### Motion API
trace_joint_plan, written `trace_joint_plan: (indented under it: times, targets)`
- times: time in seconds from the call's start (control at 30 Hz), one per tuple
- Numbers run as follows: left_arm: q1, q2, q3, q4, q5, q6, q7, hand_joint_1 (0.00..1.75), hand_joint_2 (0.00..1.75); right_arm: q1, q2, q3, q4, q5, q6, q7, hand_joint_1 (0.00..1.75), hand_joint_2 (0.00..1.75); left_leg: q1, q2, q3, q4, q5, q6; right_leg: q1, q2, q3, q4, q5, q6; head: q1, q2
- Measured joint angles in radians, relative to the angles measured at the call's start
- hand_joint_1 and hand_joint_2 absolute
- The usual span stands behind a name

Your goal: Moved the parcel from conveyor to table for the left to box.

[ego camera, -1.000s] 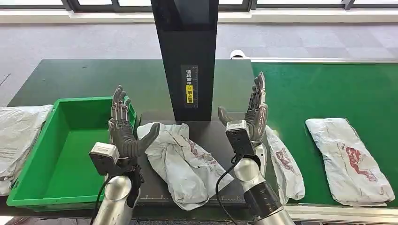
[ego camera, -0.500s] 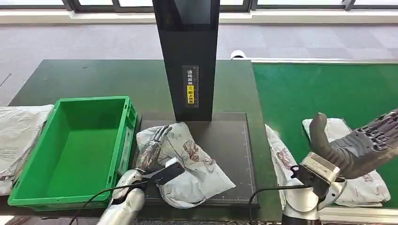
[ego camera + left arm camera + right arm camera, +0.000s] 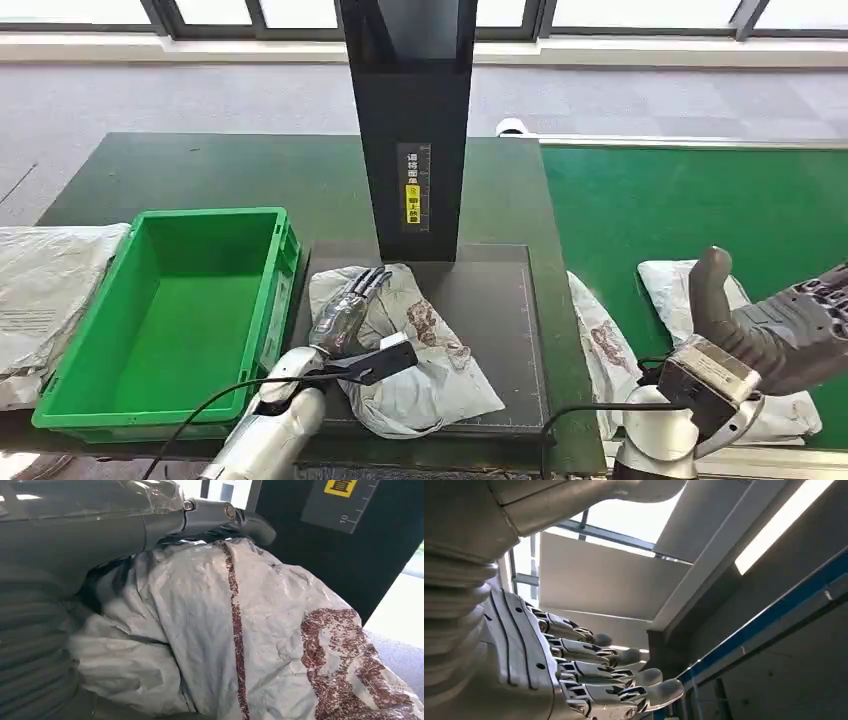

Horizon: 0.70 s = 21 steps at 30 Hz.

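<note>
While the parcel (image 3: 420, 355) lies crumpled on the dark mat (image 3: 490, 300) of the worktop (image 3: 200, 170), just in front of the black upright column (image 3: 412, 120), the left robot hand (image 3: 345, 312) rests flat on its far-left part, fingers stretched out along the grey plastic — laid on it, not closed round it. From the left wrist view the same parcel (image 3: 260, 645) shows close up, a silver-grey bag with dark red print, and the fingers of the robot hand lie across its upper edge; I cannot tell whether anything is pinched there.

Beside the mat, on the robot's left, stands a green crate (image 3: 70, 350), and further left a heap of grey bags (image 3: 40, 290) sits at the worktop's edge.

To the right runs the green conveyor (image 3: 680, 200). Two more grey bags lie on it: one (image 3: 600, 345) just beside the mat's right edge, the other (image 3: 670, 290) further right, partly hidden behind the right robot hand (image 3: 780, 325). That hand is raised above the belt, thumb up and apart from the fingers, holding nothing — in the right wrist view its fingers (image 3: 594, 675) lie side by side, slightly curled, against a ceiling and windows.
</note>
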Motion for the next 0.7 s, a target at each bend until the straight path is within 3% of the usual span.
trace_joint_plan:
  times: [0.2, 0.23, 0.43, 0.7]
  targets:
    - [-0.018, -0.009, -0.006, 0.034, -0.005, 0.000, 0.001, 0.03, 1.75, 0.002, 0.000, -0.015, -0.005, -0.004, 0.000, 0.000, 0.00, 1.75, -0.001, -0.003, 0.021, 0.000, -0.006, 0.002, -0.002, -0.002, 0.023, -0.001, -0.008, 0.002, 0.000, 0.000]
    - [-0.026, -0.013, -0.007, 0.039, -0.007, 0.000, 0.001, 1.75, 1.75, 0.002, 0.000, -0.016, -0.007, -0.010, 0.000, 0.000, 0.00, 1.75, -0.002, -0.003, 0.020, 0.000, -0.006, 0.004, -0.002, -0.002, 0.022, -0.001, -0.006, 0.004, 0.000, 0.000]
    - [-0.048, -0.030, -0.021, 0.075, -0.040, -0.048, -0.031, 1.75, 1.75, 0.005, 0.000, -0.043, -0.021, -0.031, 0.000, 0.000, 0.00, 1.75, -0.003, -0.006, 0.013, 0.000, -0.004, 0.005, -0.003, -0.004, 0.017, -0.002, -0.003, 0.006, 0.000, 0.000]
    - [-0.066, -0.034, -0.024, 0.102, -0.045, -0.051, -0.038, 1.75, 1.75, 0.009, 0.000, -0.062, -0.022, -0.032, 0.000, 0.000, 0.00, 1.75, -0.003, -0.006, 0.020, 0.000, -0.009, 0.006, -0.003, -0.004, 0.024, -0.003, -0.007, 0.006, 0.000, 0.000]
